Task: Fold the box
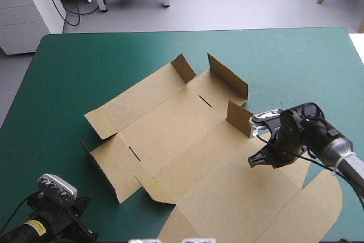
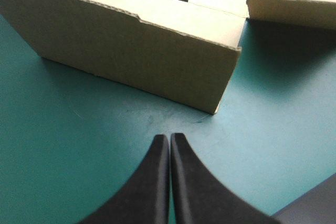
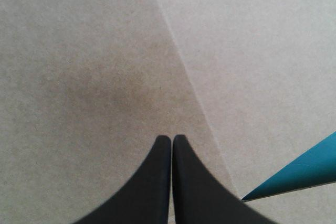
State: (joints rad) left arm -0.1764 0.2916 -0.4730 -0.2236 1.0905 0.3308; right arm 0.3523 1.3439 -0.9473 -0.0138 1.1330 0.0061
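Our left gripper point(image 2: 169, 137) and right gripper point(image 3: 171, 139), black curved fins, are clenched empty. The brown cardboard box sheet point(image 1: 187, 135) lies mostly flat, apparently with only small flaps raised, so nearly all folding remains.

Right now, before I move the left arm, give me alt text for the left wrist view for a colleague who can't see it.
The left pincer, shut and holding nothing, is over bare teal-green cover and points at a raised wall of the brown box just ahead. It is not touching the wall.
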